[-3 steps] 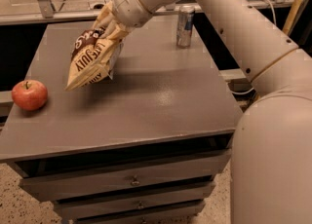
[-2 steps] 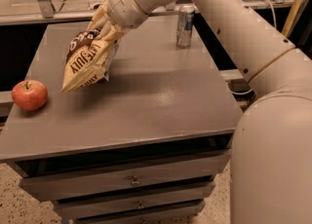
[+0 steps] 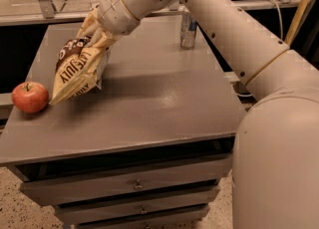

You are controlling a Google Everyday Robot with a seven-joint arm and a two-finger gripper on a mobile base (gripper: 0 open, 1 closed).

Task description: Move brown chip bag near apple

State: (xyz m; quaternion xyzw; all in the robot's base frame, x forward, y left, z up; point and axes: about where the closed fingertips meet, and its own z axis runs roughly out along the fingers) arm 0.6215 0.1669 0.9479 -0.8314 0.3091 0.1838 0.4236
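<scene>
Pincer (image 3: 94,36): over left of worktop (image 3: 164,98), pinching brown chip bag (image 3: 75,73) by its top. Bag: hangs tilted below pincer, lower corner just beside apple (image 3: 30,97).

Matt plastic jaws on crinkly brown chip bag (image 3: 75,76)

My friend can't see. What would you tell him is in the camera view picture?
The robot's gripper holds the brown chip bag tilted over the gray table, its lower corner close beside the apple. A silver can stands at the table's far edge.
</scene>
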